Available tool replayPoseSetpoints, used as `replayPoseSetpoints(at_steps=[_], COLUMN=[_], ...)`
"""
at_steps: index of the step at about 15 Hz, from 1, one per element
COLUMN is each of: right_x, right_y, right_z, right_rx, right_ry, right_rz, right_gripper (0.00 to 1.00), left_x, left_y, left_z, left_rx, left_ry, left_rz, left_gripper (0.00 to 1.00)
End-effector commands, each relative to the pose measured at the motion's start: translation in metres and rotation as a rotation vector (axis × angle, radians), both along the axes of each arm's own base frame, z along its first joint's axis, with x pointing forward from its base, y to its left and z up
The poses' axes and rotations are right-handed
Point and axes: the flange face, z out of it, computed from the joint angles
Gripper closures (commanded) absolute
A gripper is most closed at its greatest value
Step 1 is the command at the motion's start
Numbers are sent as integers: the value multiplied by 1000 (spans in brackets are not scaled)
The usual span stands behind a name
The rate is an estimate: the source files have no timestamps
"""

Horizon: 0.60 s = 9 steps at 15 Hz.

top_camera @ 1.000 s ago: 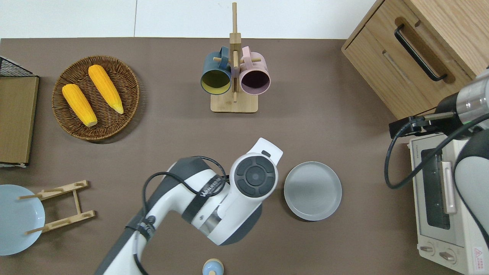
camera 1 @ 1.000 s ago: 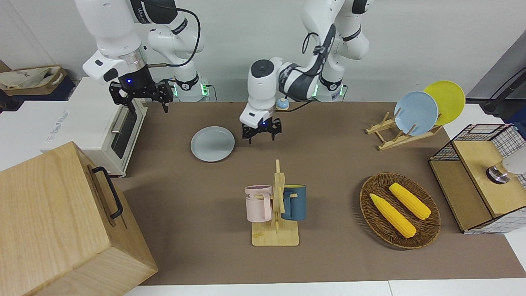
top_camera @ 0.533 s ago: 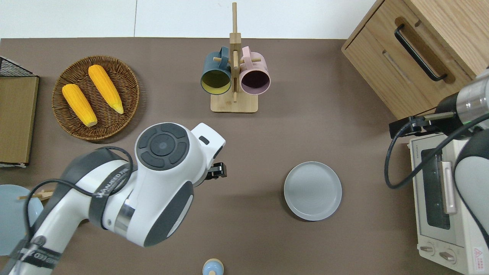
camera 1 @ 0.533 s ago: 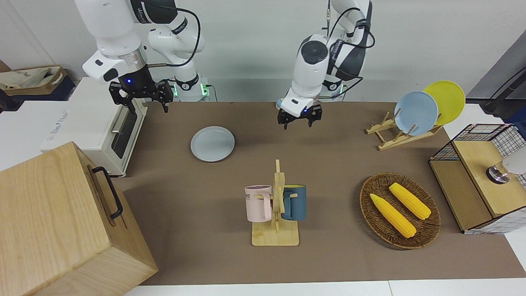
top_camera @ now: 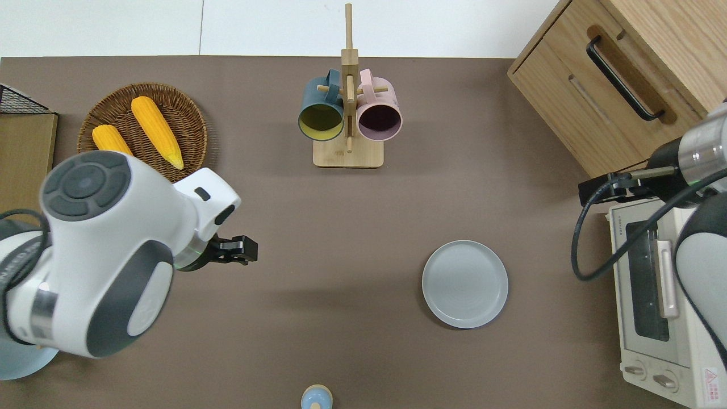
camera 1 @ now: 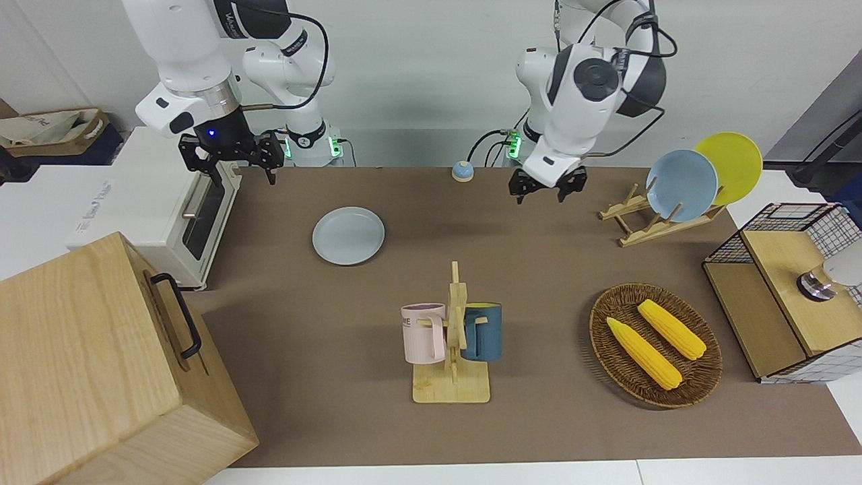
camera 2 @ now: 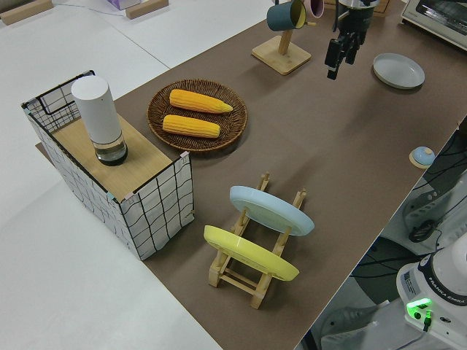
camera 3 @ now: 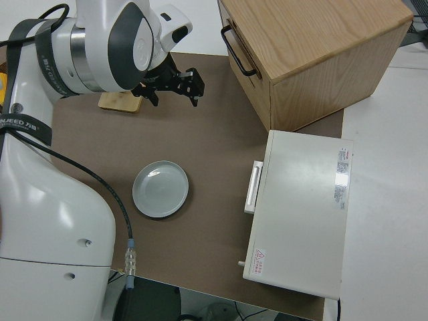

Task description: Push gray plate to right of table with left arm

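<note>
Two claws show, but only your left claw (camera 1: pixel 544 188) is at work: it hangs over bare counter (top_camera: pixel 352 238), fingers spread and holding nothing, wrist pointing down from a raised, folded arm. Near it on the counter sit the corn basket (top_camera: pixel 196 128) and, nearer the robots, the plate rack (camera 1: pixel 640 225). You'll find the mug stand (top_camera: pixel 347 154) farther out, mid-counter. Well apart, toward the right arm's end, the gray plate (top_camera: pixel 464 283) lies flat beside the toaster oven (top_camera: pixel 659 307). Your right arm is parked.

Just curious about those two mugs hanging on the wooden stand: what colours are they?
One mug is pale pink, the other dark blue with a yellow inside; the overhead view shows that best.
</note>
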Motion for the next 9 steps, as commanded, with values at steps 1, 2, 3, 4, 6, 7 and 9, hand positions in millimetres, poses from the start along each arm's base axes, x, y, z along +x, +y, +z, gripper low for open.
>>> replayPoseSetpoints(at_steps=[1, 2, 3, 4, 6, 7, 9], right_x=[-3, -3, -3, -3, -3, -3, -3], right_y=[0, 0, 0, 0, 0, 0, 0], right_z=[3, 3, 3, 3, 3, 4, 3], right_rx=[6, 6, 6, 6, 6, 6, 6], right_ry=[4, 4, 4, 4, 4, 2, 4], right_rz=[-4, -4, -4, -6, -4, -4, -4], right_gripper=[17, 17, 17, 17, 17, 17, 17], left_x=[-8, -8, -9, -9, -10, -10, -8], left_y=[72, 90, 108, 122, 149, 160, 170], left_z=[27, 33, 39, 42, 50, 54, 64], left_rx=[-32, -37, -40, -41, -47, -50, -46], left_ry=[-4, -13, -14, -13, -30, -38, -63], left_rz=[-48, -54, -59, -68, -80, -85, -80], left_gripper=[7, 7, 7, 7, 7, 7, 7])
